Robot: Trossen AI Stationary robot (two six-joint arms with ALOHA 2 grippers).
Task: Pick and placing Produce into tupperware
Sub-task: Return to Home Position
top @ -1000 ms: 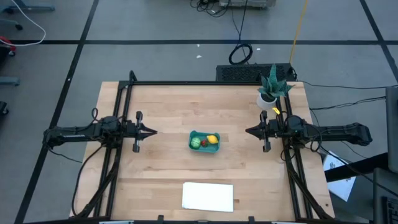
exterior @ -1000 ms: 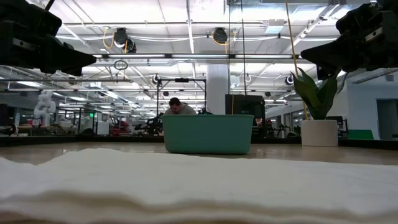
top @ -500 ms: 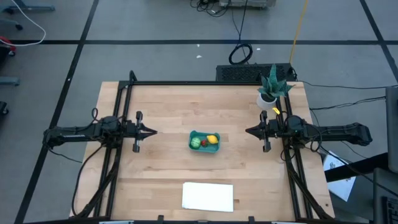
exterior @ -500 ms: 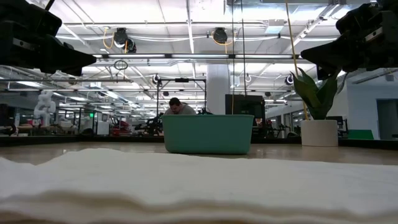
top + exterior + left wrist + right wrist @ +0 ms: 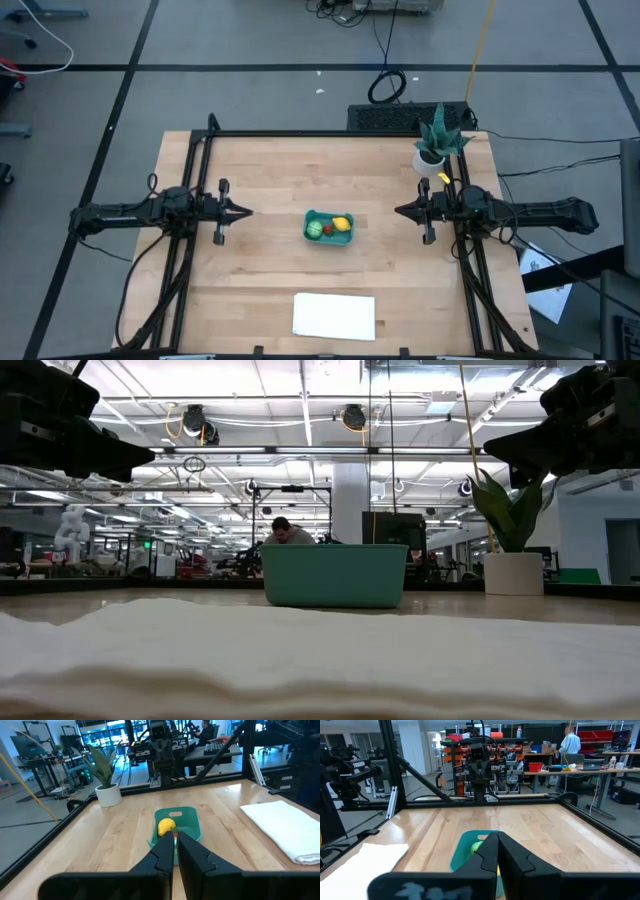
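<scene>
At the front edge of the table [image 5: 260, 170] a folded white cloth [image 5: 334, 316] lies flat. Beyond it, mid-table, the teal tupperware [image 5: 309, 217] holds all the produce: the yellow lemon [image 5: 341, 224], the dark red fruit [image 5: 327, 229] and the green ball [image 5: 315, 230]. Level with it and well apart on either side, the left tool [image 5: 245, 211] and right tool [image 5: 400, 211] hang above the wood, each clenched on nothing, with tips aimed at the tupperware. A potted plant [image 5: 438, 140] stands at the far right corner. The sorting looks finished. Homing well means drawing each arm straight outward at height and never sweeping over the tupperware. The right arm should also mind the plant.
</scene>
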